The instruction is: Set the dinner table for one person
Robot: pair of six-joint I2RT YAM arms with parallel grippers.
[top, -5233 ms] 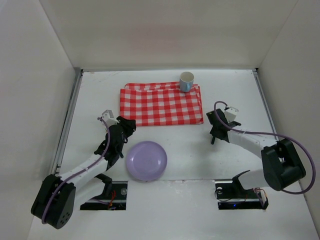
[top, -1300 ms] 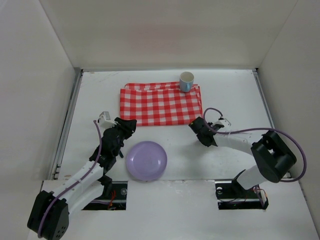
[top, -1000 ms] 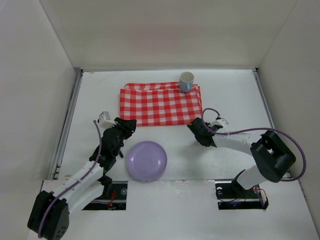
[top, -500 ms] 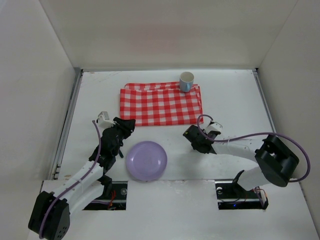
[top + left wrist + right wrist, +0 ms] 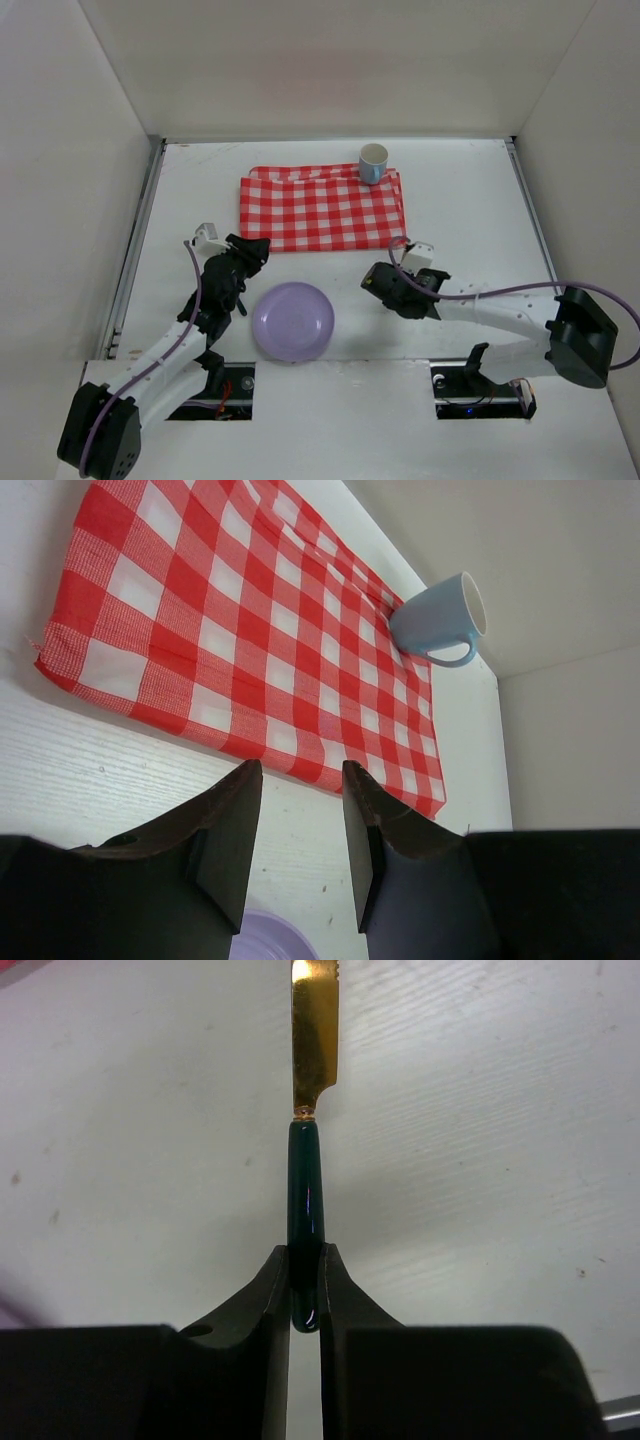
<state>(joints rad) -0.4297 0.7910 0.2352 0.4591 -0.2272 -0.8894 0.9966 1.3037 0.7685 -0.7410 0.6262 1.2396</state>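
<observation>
Right fingers [image 5: 262, 1310] clamp slim glossy dark-green handle of gold-bladed knife [image 5: 305, 1190].
Matte white worktop [image 5: 480, 1110] lies beneath; left fingers [image 5: 225, 830] stand apart, empty.

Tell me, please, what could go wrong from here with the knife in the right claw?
1. The right claw pinches the knife only at the very end of its handle, so it may pivot or slip on setting down.
2. The blade sticks out well ahead of the claw, pointing away from the plate; it might knock the worktop, though the top view does not show the knife itself.
</observation>
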